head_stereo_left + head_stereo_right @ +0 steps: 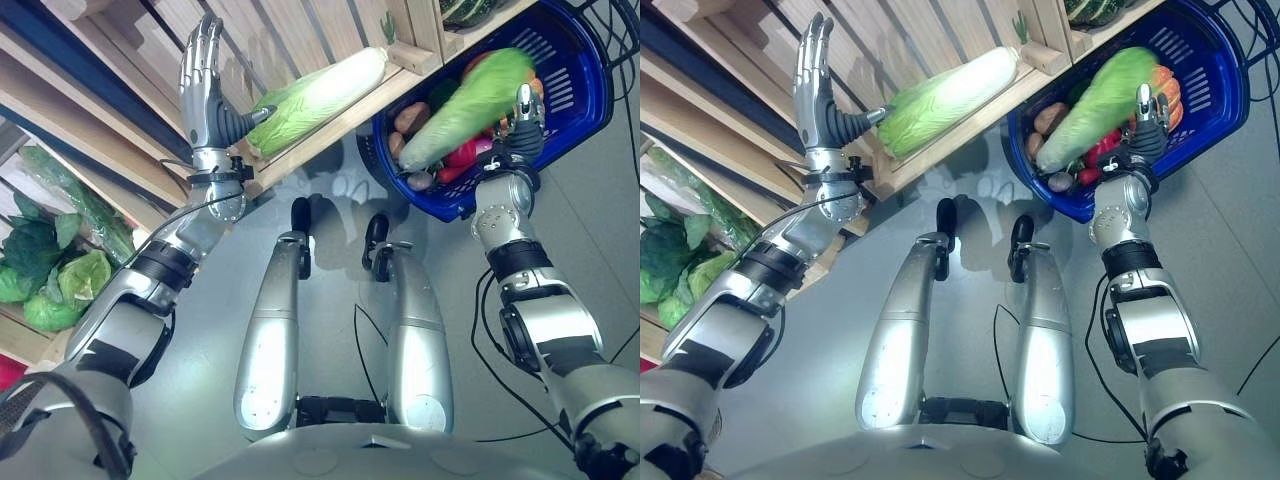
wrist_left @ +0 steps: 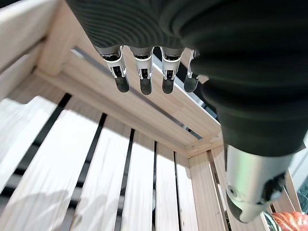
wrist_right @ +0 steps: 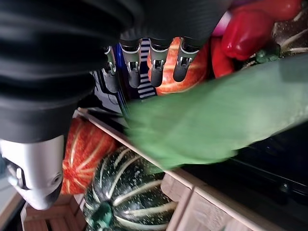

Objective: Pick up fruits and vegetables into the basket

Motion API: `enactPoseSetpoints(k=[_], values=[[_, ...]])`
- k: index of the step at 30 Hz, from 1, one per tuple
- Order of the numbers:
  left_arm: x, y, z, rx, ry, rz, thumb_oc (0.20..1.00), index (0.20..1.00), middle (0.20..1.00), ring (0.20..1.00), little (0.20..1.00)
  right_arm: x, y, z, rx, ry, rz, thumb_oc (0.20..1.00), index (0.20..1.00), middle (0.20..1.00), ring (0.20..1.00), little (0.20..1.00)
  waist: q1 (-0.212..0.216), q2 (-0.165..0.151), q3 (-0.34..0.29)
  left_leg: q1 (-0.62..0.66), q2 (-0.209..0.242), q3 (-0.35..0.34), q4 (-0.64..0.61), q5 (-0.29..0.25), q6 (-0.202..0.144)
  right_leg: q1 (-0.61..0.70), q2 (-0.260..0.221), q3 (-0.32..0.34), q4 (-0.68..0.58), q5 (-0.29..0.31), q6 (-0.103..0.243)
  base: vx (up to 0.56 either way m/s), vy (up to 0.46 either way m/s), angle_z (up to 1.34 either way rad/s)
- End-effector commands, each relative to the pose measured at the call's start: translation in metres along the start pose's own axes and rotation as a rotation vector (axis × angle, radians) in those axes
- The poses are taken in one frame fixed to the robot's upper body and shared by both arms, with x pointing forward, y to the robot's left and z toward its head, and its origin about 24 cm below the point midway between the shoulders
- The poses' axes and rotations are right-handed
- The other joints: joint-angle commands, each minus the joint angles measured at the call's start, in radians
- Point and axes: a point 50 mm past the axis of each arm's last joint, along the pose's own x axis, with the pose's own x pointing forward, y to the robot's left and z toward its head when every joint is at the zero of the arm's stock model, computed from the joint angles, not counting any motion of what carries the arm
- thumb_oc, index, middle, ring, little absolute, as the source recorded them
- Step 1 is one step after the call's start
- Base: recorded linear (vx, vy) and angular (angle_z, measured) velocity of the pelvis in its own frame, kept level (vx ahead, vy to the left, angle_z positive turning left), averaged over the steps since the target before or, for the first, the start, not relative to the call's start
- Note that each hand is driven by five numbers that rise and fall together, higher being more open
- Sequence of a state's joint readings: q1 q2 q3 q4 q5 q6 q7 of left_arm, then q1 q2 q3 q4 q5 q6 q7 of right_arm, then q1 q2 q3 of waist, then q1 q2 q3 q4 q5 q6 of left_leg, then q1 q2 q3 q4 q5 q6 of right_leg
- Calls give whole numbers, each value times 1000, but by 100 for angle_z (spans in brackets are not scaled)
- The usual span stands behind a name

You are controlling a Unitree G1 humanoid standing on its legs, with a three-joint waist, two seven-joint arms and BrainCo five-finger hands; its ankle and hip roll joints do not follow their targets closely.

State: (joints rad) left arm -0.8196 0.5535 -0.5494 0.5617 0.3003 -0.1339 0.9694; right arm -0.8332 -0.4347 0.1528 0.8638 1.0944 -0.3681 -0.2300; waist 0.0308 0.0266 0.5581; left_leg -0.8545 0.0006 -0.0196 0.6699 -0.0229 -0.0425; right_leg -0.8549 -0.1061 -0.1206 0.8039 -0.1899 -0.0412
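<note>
Two long pale-green napa cabbages matter here: one [image 1: 318, 98] lies on the edge of the slatted wooden shelf [image 1: 330, 135], and the other [image 1: 468, 105] lies across the blue plastic basket [image 1: 585, 95], on top of the produce already in it. The left hand [image 1: 203, 85] is raised flat against the shelf with its fingers [image 2: 142, 77] straight and side by side, holding nothing; its thumb points toward the leafy end of the shelf cabbage and seems just short of it, which suggests the hand is lined up for the next pick, though contact cannot be confirmed. The right hand [image 1: 520, 125] sits at the basket's near side beside the basket cabbage; in the right wrist view its fingers [image 3: 159, 67] hang straight and relaxed past the blurred green leaf, not wrapped around it, so the cabbage looks released, not carried. Under that cabbage the basket holds a red pepper [image 3: 255, 29], an orange striped squash [image 3: 173, 67], a brown potato [image 1: 410, 117] and a few smaller items too covered to name. More squashes, one orange [image 3: 84, 154] and one dark green speckled [image 3: 125, 187], sit in a wooden crate beside the basket. Leafy greens [image 1: 45, 270] lie on a lower shelf at the robot's left, partly cut off. The basket's far rim is cropped, and whatever supports it is hidden.
</note>
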Motion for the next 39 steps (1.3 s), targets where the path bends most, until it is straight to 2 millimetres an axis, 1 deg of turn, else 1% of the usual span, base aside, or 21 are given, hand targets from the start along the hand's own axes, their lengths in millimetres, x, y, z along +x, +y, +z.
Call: enactPoseSetpoints(k=[1,2,5,8,10,14,17,19,20,21,23,24,26,27,28,31,32,33,35,39], values=[[12,0,2,56,-29,91,1000,1000,1000,1000,1000,0,12,2,-72,-14,77,1000,1000,1000,1000,1000,-20,-32,-38,26,-43,79,79,-171,7,49,30,6,-42,44,79,52,-28,-6],[13,-2,-1,75,-16,83,1000,1000,1000,1000,1000,-1,11,-2,-84,-3,75,1000,1000,1000,1000,1000,-23,-37,-38,32,-40,79,82,-177,6,53,33,8,-39,39,80,38,-22,-11],[20,-5,-4,135,-12,67,1000,1000,1000,1000,1000,-1,14,-3,-106,-7,68,1000,1000,1000,1000,1000,-36,-45,-38,17,-33,84,89,-173,6,37,37,12,-32,45,81,13,-2,-13],[23,-9,-11,186,41,50,1000,1000,1000,1000,1000,-2,19,-6,-123,-16,56,1000,1000,1000,1000,1000,-49,-51,-38,9,-26,88,96,-180,5,27,46,19,-21,38,84,1,11,-4],[26,-10,-13,214,67,43,1000,1000,1000,1000,1000,-3,23,-5,-134,-36,48,1000,1000,1000,1000,1000,-59,-55,-38,-3,-22,90,92,-174,6,11,50,22,-18,42,84,-5,31,-20],[29,-10,-23,265,157,22,1000,1000,1000,1000,1000,-11,38,-6,-153,-85,79,1000,1000,1000,1000,1000,-81,-63,-38,-32,-13,96,81,-168,4,-25,63,36,-20,46,87,-21,43,-19],[25,-10,-32,288,234,13,1000,1000,1000,1000,1000,-25,56,-11,-115,-101,156,1000,1000,1000,1000,1000,-97,-69,-38,-49,-10,100,52,-155,2,-48,75,47,-42,54,88,-44,45,-13],[20,-9,-40,300,300,17,1000,1000,1000,1000,1000,-34,58,-17,-31,-84,202,1000,1000,1000,1000,1000,-108,-72,-38,-63,-9,104,37,-146,-2,-63,83,55,-55,59,89,-38,45,-17],[20,-9,-40,300,300,17,1000,1000,1000,1000,1000,-34,58,-17,-31,-84,202,1000,1000,1000,1000,1000,-108,-72,-38,-63,-9,104,37,-146,-2,-63,83,55,-55,59,89,-40,30,-15],[16,-7,-46,318,339,28,1000,1000,1000,1000,1000,-46,61,-22,10,-89,252,1000,1000,1000,1000,1000,-118,-77,-38,-73,-9,108,21,-140,-2,-76,89,58,-66,61,89,-45,26,-7],[12,-6,-50,321,365,30,1000,1000,1000,1000,1000,-60,63,-28,42,-86,287,1000,1000,1000,1000,1000,-128,-82,-38,-87,-8,110,12,-133,-4,-89,96,64,-79,66,89,-45,28,-7],[11,-6,-51,321,372,32,1000,1000,1000,1000,1000,-63,63,-29,45,-89,294,1000,1000,1000,1000,1000,-131,-83,-38,-91,-8,110,9,-132,-5,-93,98,65,-82,67,89,-25,21,-8],[10,-5,-52,312,384,42,1000,1000,1000,1000,1000,-71,64,-32,61,-85,305,1000,1000,1000,1000,1000,-137,-85,-38,-98,-8,112,2,-128,-6,-101,101,68,-88,70,90,-24,31,-8],[8,-5,-51,281,401,78,1000,1000,1000,1000,1000,-81,64,-38,60,-78,329,1000,1000,1000,1000,1000,-148,-88,-38,-105,-8,114,-9,-123,-9,-109,107,74,-100,72,91,-21,48,-10],[5,-5,-50,248,406,113,1000,1000,1000,1000,1000,-86,63,-42,76,-65,332,1000,1000,1000,1000,1000,-151,-89,-38,-98,-7,118,-17,-125,-10,-102,109,77,-107,68,91,-30,42,-9],[6,-3,-45,192,374,180,1000,1000,1000,1000,1000,-93,61,-46,97,-62,346,1000,1000,1000,1000,1000,-156,-88,-38,-93,-11,118,-34,-117,-10,-99,112,81,-125,73,92,-21,7,-5],[6,-1,-39,163,330,229,1000,1000,1000,1000,1000,-98,60,-47,113,-63,356,1000,1000,1000,1000,1000,-156,-87,-38,-82,-16,119,-47,-113,-12,-84,112,81,-147,78,93,-34,2,-2],[5,-1,-38,146,328,243,1000,1000,1000,1000,1000,-100,61,-47,114,-64,359,1000,1000,1000,1000,1000,-155,-85,-38,-79,-16,119,-51,-110,-14,-80,112,81,-154,81,93,-39,0,-2],[2,-2,-36,156,314,242,1000,1000,1000,1000,1000,-102,63,-47,118,-66,361,1000,1000,1000,1000,1000,-153,-82,-38,-74,-19,117,-57,-108,-13,-74,111,78,-160,82,93,0,0,0],[-2,-6,-39,213,351,193,1000,1000,1000,1000,1000,-106,67,-46,135,-67,373,1000,1000,1000,1000,1000,-152,-81,-38,-69,-18,120,-67,-99,-13,-69,107,73,-167,87,92,-8,-1,0]])
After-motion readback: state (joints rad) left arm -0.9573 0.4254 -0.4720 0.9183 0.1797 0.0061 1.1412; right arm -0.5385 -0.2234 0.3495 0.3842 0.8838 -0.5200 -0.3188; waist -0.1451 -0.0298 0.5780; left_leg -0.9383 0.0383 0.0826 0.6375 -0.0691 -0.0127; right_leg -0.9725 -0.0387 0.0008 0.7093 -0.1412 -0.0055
